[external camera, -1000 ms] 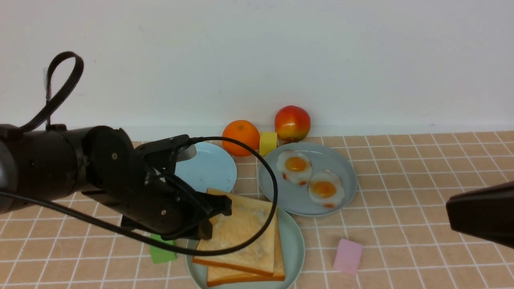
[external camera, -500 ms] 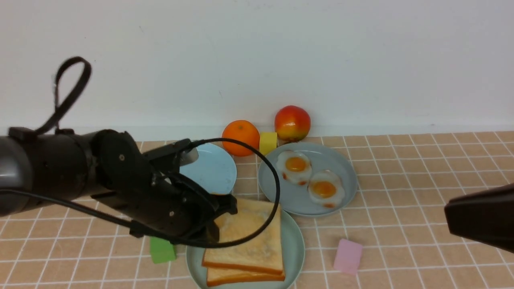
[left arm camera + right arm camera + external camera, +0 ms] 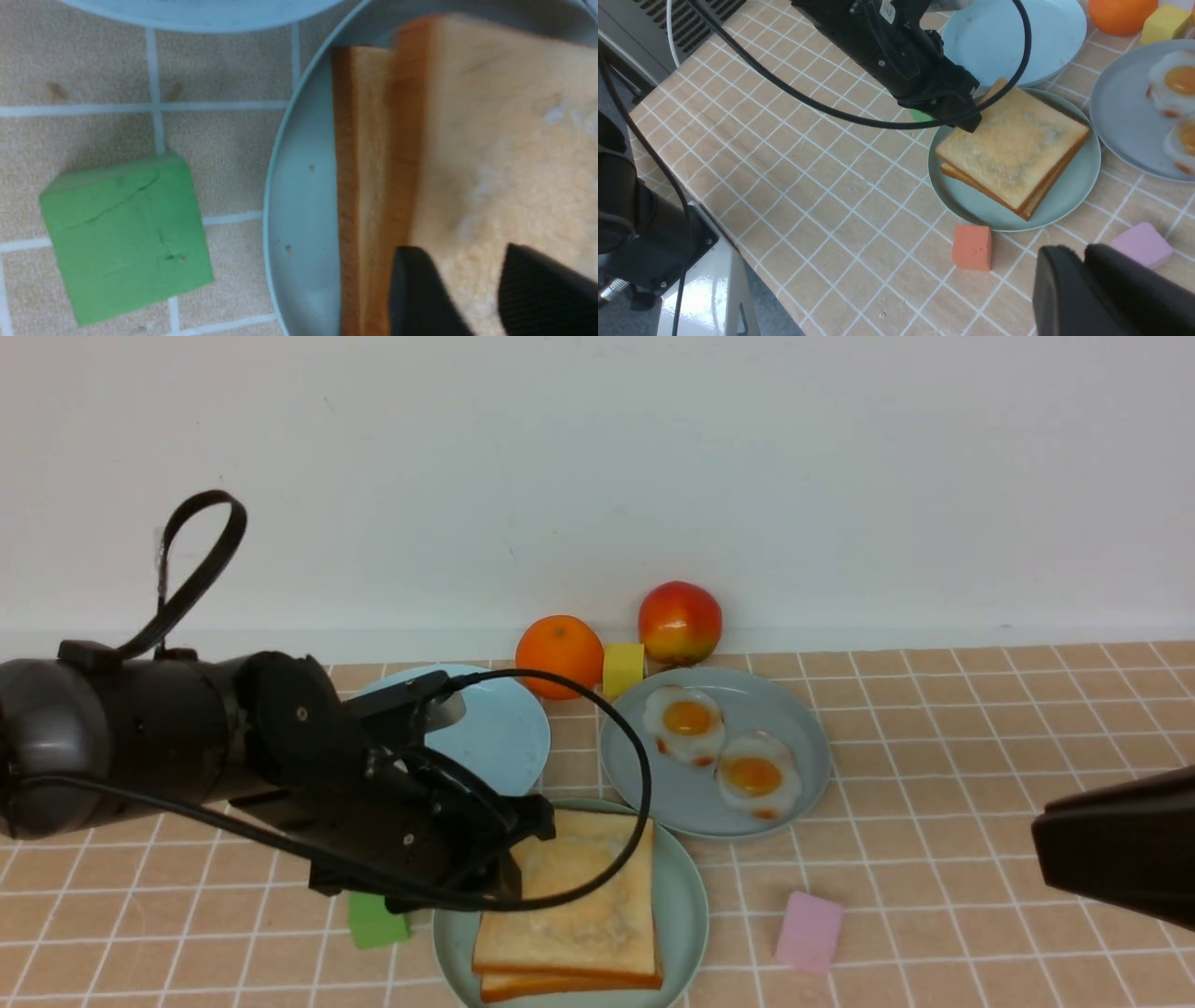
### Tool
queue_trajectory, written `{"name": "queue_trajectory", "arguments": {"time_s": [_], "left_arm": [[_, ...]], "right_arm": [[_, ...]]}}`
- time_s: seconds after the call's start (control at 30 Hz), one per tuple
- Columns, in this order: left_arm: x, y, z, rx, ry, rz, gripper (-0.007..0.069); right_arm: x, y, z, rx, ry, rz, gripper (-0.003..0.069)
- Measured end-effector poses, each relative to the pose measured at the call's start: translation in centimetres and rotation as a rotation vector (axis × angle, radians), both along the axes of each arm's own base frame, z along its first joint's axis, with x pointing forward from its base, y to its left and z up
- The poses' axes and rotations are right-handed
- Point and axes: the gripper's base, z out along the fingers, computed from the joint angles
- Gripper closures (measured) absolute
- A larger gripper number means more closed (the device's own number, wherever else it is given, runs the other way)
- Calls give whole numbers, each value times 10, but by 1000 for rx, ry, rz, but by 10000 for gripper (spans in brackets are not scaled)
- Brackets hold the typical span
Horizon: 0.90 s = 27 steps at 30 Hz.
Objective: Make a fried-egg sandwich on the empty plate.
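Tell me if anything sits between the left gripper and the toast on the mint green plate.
Nothing visible does. The left gripper is right at a corner of the top toast slice, over the mint plate. The green block lies on the table beside the plate, not between them.

- Robot lab bench: a black robot arm over a peach tile-print cloth, with a bare white wall at 12 o'clock.
- Props: toy fried eggs, a pink foam block.
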Motion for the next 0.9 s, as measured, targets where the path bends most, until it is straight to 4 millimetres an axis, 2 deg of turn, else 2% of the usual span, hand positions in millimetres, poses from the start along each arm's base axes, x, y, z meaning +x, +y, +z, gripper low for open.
{"name": "queue_trajectory", "arguments": {"time_s": [0.17,0.27,0.4,0.53,0.57,0.6,0.7,0.77,0.8,0.83,0.87,0.9], "left_arm": [[-1,0,1,11,11,-17,240],[2,-2,7,21,10,-45,228],[8,-7,27,19,-6,-108,246],[-3,-5,64,-3,-68,-169,342],[-4,-5,66,-5,-75,-169,342],[-16,0,88,-21,-113,-186,402],[-42,10,119,-48,-180,-206,501],[-67,21,133,-62,-207,-222,568],[-70,22,134,-62,-205,-225,581],[-93,32,139,-69,-219,-236,626],[-105,37,139,-71,-220,-243,638],[-111,40,138,-73,-224,-244,638]], "right_arm": [[1,-1,-1,-18,-8,-5,564],[1,-2,-2,-41,-6,-4,564],[-1,-7,-8,-108,28,-26,559],[-11,-17,-19,-112,51,-98,553],[-13,-19,-18,-105,42,-102,553],[-21,-24,-26,-84,21,-124,553],[-40,-35,-40,-22,-68,-161,553],[-51,-43,-57,20,-130,-187,552],[-52,-43,-59,20,-131,-187,552],[-62,-49,-70,58,-184,-204,550],[-65,-51,-78,68,-197,-209,549],[-67,-52,-78,75,-207,-211,549]]}}
